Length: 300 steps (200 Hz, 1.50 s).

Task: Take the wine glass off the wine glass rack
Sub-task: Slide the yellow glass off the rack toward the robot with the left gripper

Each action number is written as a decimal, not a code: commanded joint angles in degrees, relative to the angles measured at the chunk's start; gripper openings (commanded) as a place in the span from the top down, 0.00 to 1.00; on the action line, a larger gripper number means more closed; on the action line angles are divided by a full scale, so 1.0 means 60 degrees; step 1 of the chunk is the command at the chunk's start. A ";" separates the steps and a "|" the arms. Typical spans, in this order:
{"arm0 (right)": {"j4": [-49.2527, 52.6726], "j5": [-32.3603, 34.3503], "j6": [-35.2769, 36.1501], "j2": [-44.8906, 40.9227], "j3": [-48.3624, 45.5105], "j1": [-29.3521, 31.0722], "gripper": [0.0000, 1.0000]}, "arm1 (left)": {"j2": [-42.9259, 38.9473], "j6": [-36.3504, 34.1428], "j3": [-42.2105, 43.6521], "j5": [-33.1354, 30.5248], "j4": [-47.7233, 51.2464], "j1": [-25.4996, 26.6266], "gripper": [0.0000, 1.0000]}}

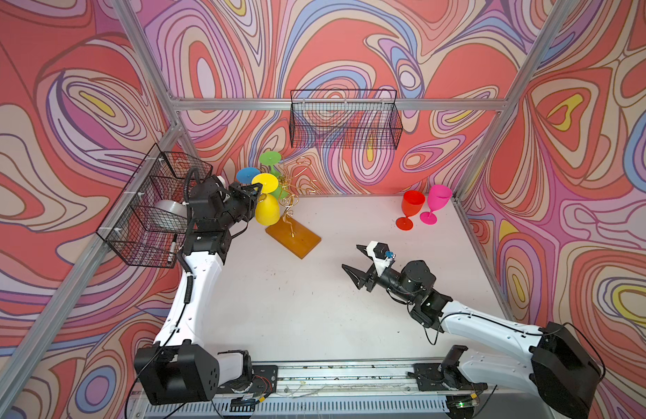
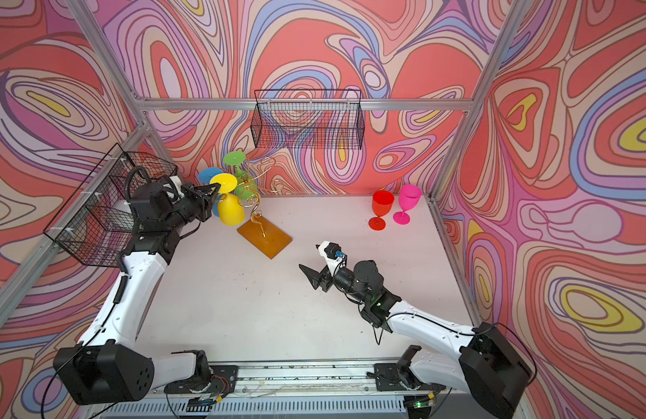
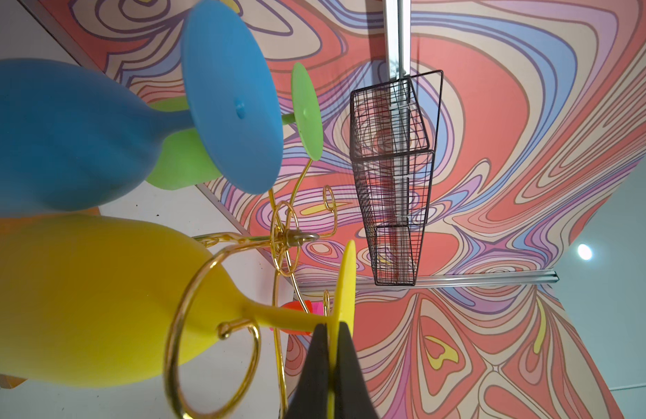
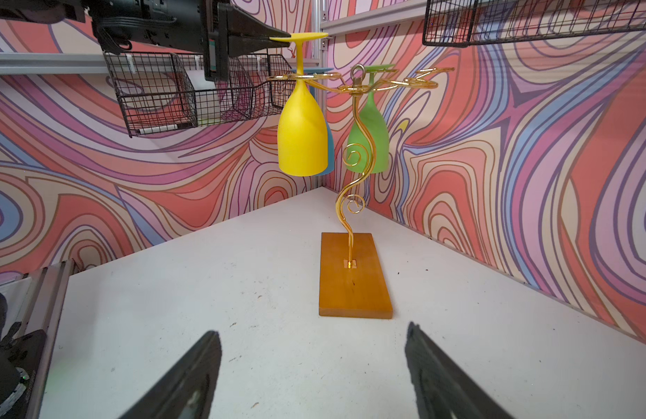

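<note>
Altogether five wine glasses show. Three hang upside down on the wine glass rack (image 4: 350,290): a yellow wine glass (image 4: 302,134), a blue glass (image 3: 60,134) and a green glass (image 4: 376,134). Two stand upright on the counter (image 1: 314,308) near the far right corner, a red glass (image 1: 410,208) and a pink glass (image 1: 437,201), just beside each other.

The one rack stands at the far left of the counter, its gold wire stem rising from a flat amber base. There are two black wire baskets, a long one (image 1: 345,119) on the back wall and a sectioned one (image 1: 150,206) on the left wall.

Of the two pincers, the left pincer (image 3: 328,326) is pinching the rim of the yellow wine glass's round foot, its two black fingers pressed on either face of the disc. That glass's stem passes through a curled gold loop of the rack. In the right wrist view its foot sits higher than the wire arms, while the blue and green feet lie at arm level.

The right pincer (image 4: 312,330) is spread wide and holds nothing. It hangs over the bare middle of the counter, pointing toward the rack's base and well apart from it.
</note>
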<state>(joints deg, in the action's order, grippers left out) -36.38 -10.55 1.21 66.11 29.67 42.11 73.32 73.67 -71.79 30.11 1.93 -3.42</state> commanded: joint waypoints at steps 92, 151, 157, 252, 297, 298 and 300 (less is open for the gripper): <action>0.0200 -0.0102 -0.0061 -0.0032 0.0257 0.0056 0.16 | -0.1089 -0.0889 0.0125 0.1117 0.1149 0.0043 1.00; 0.0344 -0.0105 -0.0113 0.0100 0.0356 0.0057 0.16 | -0.1920 -0.1562 0.0521 0.1562 0.2042 0.0043 1.00; 0.0399 -0.0075 -0.0122 0.0118 0.0379 0.0057 0.16 | -0.2028 -0.1634 0.0577 0.1598 0.2109 0.0043 1.00; 0.1970 0.1084 -0.0695 0.0571 0.1273 0.0057 0.16 | -0.3894 -0.4017 0.1864 0.2034 0.3962 0.0043 1.00; 0.3272 0.1984 -0.1420 0.1033 0.1841 0.0057 0.16 | -0.4871 -0.5347 0.2710 0.1558 0.4872 0.0141 1.00; 0.3305 0.1996 -0.1448 0.1028 0.1846 0.0057 0.16 | -0.4898 -0.5363 0.2738 0.1566 0.4875 0.0143 1.00; 0.3356 0.2011 -0.1499 0.1047 0.1839 0.0057 0.16 | -0.4929 -0.5422 0.2784 0.1550 0.4899 0.0145 1.00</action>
<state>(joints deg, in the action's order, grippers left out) -21.93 -2.33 -4.08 71.29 39.62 42.11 46.63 47.72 -57.12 40.80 27.62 -3.16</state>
